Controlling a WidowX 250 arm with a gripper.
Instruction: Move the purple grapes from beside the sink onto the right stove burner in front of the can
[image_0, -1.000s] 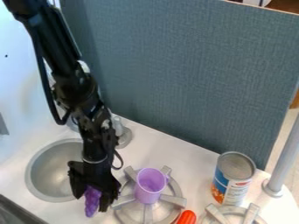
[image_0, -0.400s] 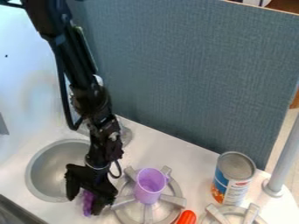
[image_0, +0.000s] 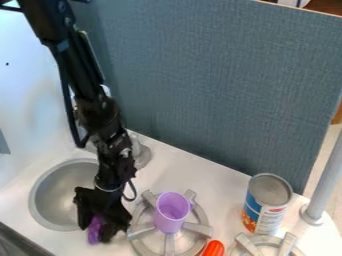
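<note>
1. Lower left: a dark surface (image_0: 19, 244) borders the pale counter (image_0: 220, 192) on the near side. I would treat that border as a limit for any low sideways travel.
2. Sink (image_0: 50, 200): round and recessed, its right side partly behind the arm. Its rim lies just beside the gripper; in my judgement, lift should come before any crossing of it.
3. Gripper (image_0: 95, 235): it points down at the counter's near side, right of the sink. Its fingers stand on either side of a purple object (image_0: 95, 229) and appear to pinch it. Much of the object is hidden, so I cannot verify how deep the grip runs. For sound handling I advise steady pressure, no added squeeze, slow wrist turns, and a straight vertical path wherever the object is near the counter.
4. Faucet (image_0: 141, 154): behind the arm's lower links, near them. Backward swings need care.
5. Left burner (image_0: 198, 228): raised prongs, with an upright purple cup (image_0: 172, 212) on it, close to the gripper's right. Rightward movement at low height risks a knock; height should come first.
6. Orange-red object (image_0: 214, 248): beside that burner, cut off by the near frame edge.
7. Right side: a labelled can (image_0: 266, 205) stands upright behind the right burner (image_0: 288, 244), with a grey post (image_0: 324, 185) beyond. The tall blue-grey panel (image_0: 227, 90) bounds the rear.
</note>
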